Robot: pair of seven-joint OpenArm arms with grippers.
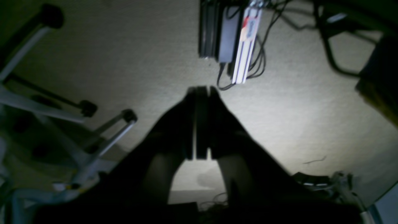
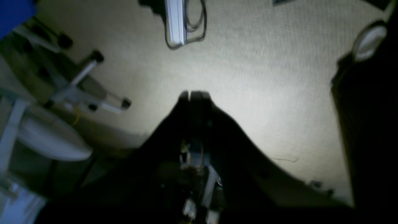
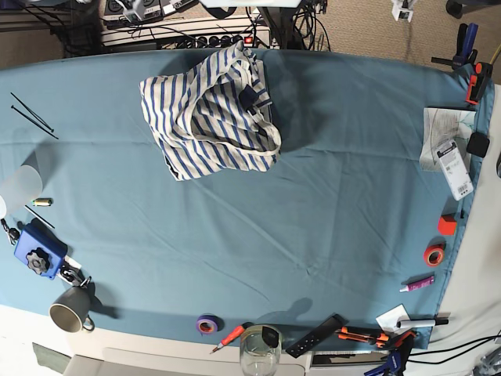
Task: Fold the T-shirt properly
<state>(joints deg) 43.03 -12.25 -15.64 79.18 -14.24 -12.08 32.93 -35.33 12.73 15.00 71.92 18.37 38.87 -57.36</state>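
Note:
The T-shirt (image 3: 210,113), cream with thin blue stripes, lies crumpled in a heap at the far middle of the teal table cloth (image 3: 313,196) in the base view. Both grippers just show at the top edge of that view. In the left wrist view my left gripper (image 1: 202,88) is shut with nothing between its fingers, seen against a beige carpeted floor. My right gripper (image 2: 190,92) in the right wrist view is likewise shut and holds nothing. The shirt appears in neither wrist view.
Around the cloth's edges lie a grey mug (image 3: 70,308), a glass (image 3: 260,350), a purple tape roll (image 3: 207,323), a blue box (image 3: 35,254), an orange tape roll (image 3: 434,254), hand tools (image 3: 368,335) and papers (image 3: 452,153). Chair legs (image 1: 102,133) and cables (image 1: 258,56) stand on the floor.

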